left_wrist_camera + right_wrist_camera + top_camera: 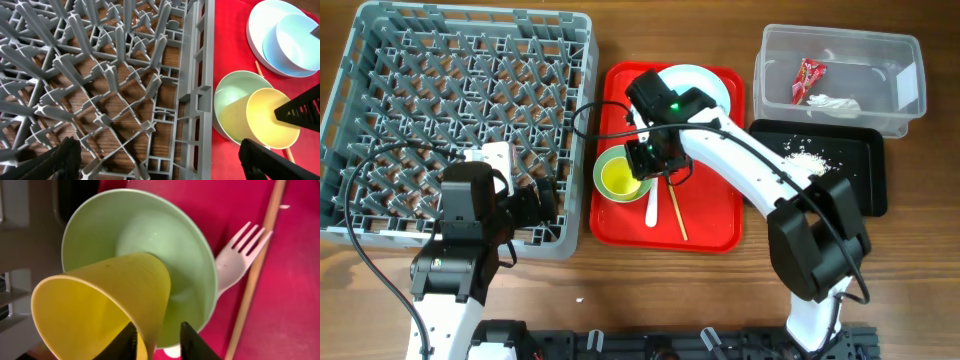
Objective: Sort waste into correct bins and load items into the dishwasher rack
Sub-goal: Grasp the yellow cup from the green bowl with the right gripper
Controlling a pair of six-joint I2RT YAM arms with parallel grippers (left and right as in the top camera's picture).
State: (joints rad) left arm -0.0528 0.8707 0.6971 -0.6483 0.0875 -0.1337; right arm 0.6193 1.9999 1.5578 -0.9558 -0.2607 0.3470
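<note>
I count one cup (618, 180), two bowls (227, 97), one plate (257, 30), one fork (240, 255), one chopstick (256, 265), two bins (775, 45), one rack (450, 90)

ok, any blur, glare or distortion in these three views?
Overhead: sharp and evenly lit, with soft shadows and no glare on the red tray. Left wrist: wide-angle splay on the rack pegs, otherwise crisp. Right wrist: the cup is very close and slightly soft; the fork and chopstick are sharper.
</note>
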